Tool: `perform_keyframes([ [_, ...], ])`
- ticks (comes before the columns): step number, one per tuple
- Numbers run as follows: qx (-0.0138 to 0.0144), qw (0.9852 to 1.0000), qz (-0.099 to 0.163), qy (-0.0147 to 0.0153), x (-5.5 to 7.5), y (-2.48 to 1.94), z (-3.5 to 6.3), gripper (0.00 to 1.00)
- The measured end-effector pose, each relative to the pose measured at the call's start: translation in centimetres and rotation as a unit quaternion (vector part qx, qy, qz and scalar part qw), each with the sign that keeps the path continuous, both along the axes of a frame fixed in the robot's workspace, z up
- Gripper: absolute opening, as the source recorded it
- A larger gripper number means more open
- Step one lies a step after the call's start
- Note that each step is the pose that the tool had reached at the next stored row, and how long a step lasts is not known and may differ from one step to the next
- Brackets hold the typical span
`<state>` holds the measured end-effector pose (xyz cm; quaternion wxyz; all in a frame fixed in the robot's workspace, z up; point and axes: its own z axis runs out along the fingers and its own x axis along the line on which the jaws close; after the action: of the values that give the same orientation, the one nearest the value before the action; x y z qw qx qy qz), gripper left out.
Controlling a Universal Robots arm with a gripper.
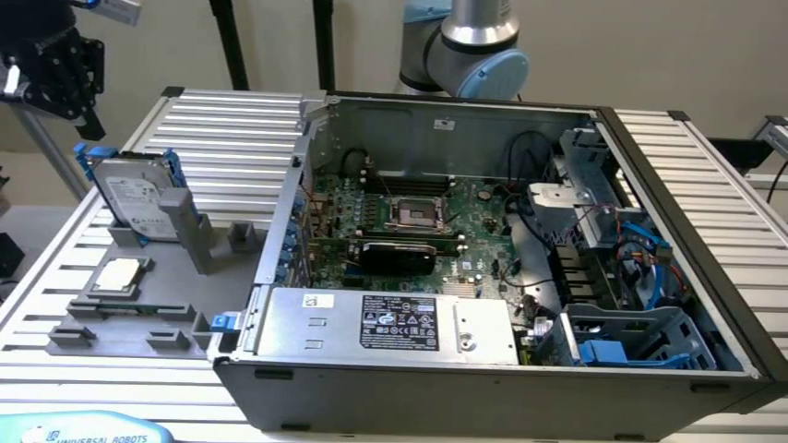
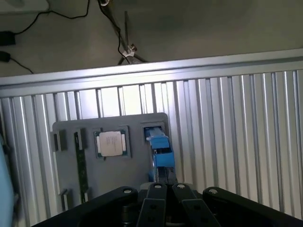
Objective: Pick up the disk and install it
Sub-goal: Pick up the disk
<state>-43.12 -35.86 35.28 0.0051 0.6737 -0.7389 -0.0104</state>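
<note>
1. Ribbed aluminium desk [image 1: 246, 129] with a pale wall behind. An open PC case [image 1: 493, 383] takes the exterior view's right, and a grey fixture tray [image 1: 154, 309] sits on the exterior view's left.
2. Exterior view: the disk [image 1: 133, 198] stands upright in a slot at the tray's far end, blue rails on both edges, not lifted. The pincer [image 1: 84, 111] hangs above it, toward the exterior view's left, apart from it.
3. Same view: a CPU chip [image 1: 117, 274] lies flat in the tray, nearer the camera. A grey upright post [image 1: 185, 226] stands just beside the disk.
4. Wrist view: the pincer [image 2: 165, 189] has its fingers pressed together with nothing between them. The disk [image 2: 160, 149] is edge-on below, blue rail up, with the CPU chip [image 2: 111, 142] beside it.
5. Risk, my read: a descent with the fingers together would hit the rail and tip the disk or jam it in the slot.
6. Risk: an off-centre grip on the thin plastic rail could slip or twist the disk against the post.
7. Room: open air above the disk. The post and case wall crowd one side, and the other side is a narrow strip of desk, then open air. The drive cage [image 1: 628, 337] in the case's near corner looks tight, with cables close by.
</note>
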Motion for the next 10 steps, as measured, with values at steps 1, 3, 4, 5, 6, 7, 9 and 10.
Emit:
perform_keyframes([
  [1,0.0000,1.0000,0.005,0.0000,0.00,0.03,0.00,0.11],
  [3,0.0000,0.9999,0.011,0.0000,0.00,0.05,0.01,0.11],
  [4,0.0000,0.9999,0.013,0.0001,0.00,0.05,0.01,0.11],
  [5,0.0000,0.9999,0.014,0.0000,0.00,0.05,0.00,0.12],
  [6,0.0000,0.9999,0.015,0.0000,0.00,0.06,0.00,0.12],
  [7,0.0000,0.9999,0.015,0.0000,0.00,0.06,0.00,0.18],
  [9,0.0000,0.9999,0.015,0.0000,0.00,0.06,0.00,0.24],
  [10,0.0000,0.9999,0.015,0.0000,0.00,0.06,0.01,0.30],
])
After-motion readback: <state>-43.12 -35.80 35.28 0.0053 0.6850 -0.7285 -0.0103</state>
